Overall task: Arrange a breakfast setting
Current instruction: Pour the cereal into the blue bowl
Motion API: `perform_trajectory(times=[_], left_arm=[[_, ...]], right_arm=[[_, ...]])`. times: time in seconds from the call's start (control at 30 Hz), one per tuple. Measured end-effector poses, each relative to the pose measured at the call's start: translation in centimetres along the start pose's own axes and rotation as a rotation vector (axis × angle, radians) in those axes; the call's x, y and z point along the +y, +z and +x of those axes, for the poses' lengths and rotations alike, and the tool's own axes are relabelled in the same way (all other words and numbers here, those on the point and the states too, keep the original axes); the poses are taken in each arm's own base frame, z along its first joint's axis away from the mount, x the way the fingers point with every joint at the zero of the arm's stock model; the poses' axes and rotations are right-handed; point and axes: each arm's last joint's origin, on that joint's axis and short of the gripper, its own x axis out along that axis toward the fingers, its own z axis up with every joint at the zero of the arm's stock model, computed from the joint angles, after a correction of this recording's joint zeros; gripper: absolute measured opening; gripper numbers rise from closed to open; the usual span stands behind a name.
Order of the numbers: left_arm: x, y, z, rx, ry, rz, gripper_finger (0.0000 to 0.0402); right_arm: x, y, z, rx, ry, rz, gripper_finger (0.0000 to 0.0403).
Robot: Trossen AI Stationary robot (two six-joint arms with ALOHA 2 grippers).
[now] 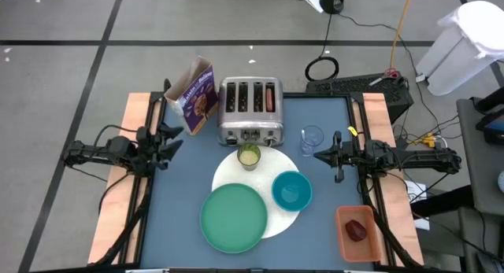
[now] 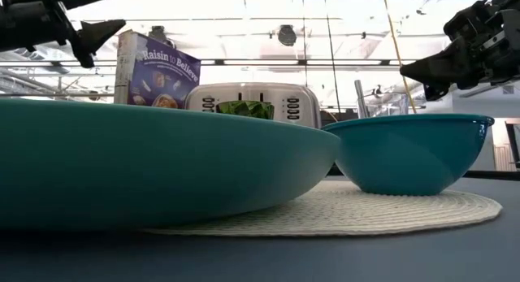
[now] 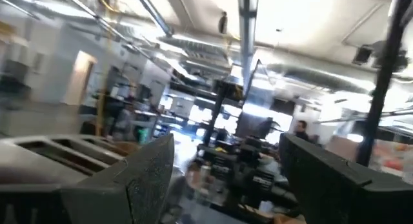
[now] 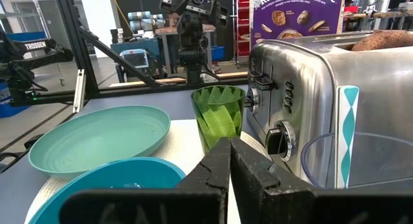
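Looking straight down, the blue bench (image 1: 181,202) carries a white disc (image 1: 277,219) near its middle, with the green plate (image 1: 233,217) on its near-left part and the teal bowl (image 1: 291,189) on its right part. The cup (image 1: 249,156) stands at the disc's far edge, just in front of the toaster (image 1: 250,110). A brown pastry (image 1: 270,97) sits in the toaster's rightmost slot. The cereal box (image 1: 197,95) stands just left of the toaster, and the glass (image 1: 312,138) just right of it. A dark red fruit (image 1: 357,230) lies in an orange tray (image 1: 346,240) at the near-right corner. The left gripper (image 1: 175,137) hovers at the bench's left edge near the box, its jaws apart and empty. The right gripper (image 1: 320,155) hangs just beside the glass, jaws closed on nothing.

From bench height, the plate (image 2: 146,164) fills the foreground, the bowl (image 2: 406,152) sits to its right on the woven disc (image 2: 366,213), and the cup (image 2: 246,110) peeks over the plate's rim before the toaster (image 2: 288,99). The box (image 2: 158,75) rises behind.

Past the left wrist's spread fingers (image 3: 145,179), the toaster's top (image 3: 58,153) shows.

Past the right wrist's shut fingers (image 4: 213,175), the cup (image 4: 218,117) stands on the disc beside the toaster (image 4: 310,82), with the pastry (image 4: 382,39) in the slot, the plate (image 4: 97,137), the bowl (image 4: 116,179) and the glass (image 4: 361,161) close by.
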Motion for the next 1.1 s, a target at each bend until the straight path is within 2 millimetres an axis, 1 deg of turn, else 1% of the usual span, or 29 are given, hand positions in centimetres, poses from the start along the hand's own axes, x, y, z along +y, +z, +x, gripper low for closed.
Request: perform_trajectory(times=[0.13, 0.27, 0.37, 0.5, 0.63, 0.73, 0.87, 0.97, 1.1], left_arm=[[0.38, 0.03, -0.02, -0.012, 0.130, 0.048, 0.0285], [0.53, -0.12, -0.04, -0.001, 0.177, 0.044, 0.0285], [0.54, -0.13, -0.04, 0.001, 0.179, 0.052, 0.0285], [0.54, -0.12, -0.04, 0.005, 0.179, 0.113, 0.0285], [0.50, -0.08, -0.04, -0.001, 0.168, 0.089, 0.0285], [0.41, -0.09, -0.02, 0.006, 0.135, 0.142, 0.0285], [0.46, -0.04, -0.03, 0.005, 0.155, 0.188, 0.0286], [0.58, -0.02, -0.05, 0.006, 0.198, 0.224, 0.0300], [0.62, -0.01, -0.06, 0.012, 0.213, 0.279, 0.0345]], right_arm=[[0.00, -0.01, 0.00, 0.000, 0.000, 0.008, 0.0006], [0.00, -0.01, 0.00, 0.000, 0.000, 0.047, 0.0006], [0.00, -0.01, 0.00, 0.000, 0.000, 0.076, 0.0006], [0.00, -0.01, 0.00, 0.000, 0.000, 0.088, 0.0006], [0.00, 0.00, 0.00, 0.000, 0.000, 0.087, 0.0006], [0.00, -0.01, 0.00, 0.000, 0.000, 0.087, 0.0006], [0.00, 0.00, 0.00, 0.000, 0.000, 0.087, 0.0006], [0.00, 0.00, 0.00, 0.000, 0.000, 0.087, 0.0006], [0.00, -0.01, 0.00, 0.000, 0.000, 0.087, 0.0006]])
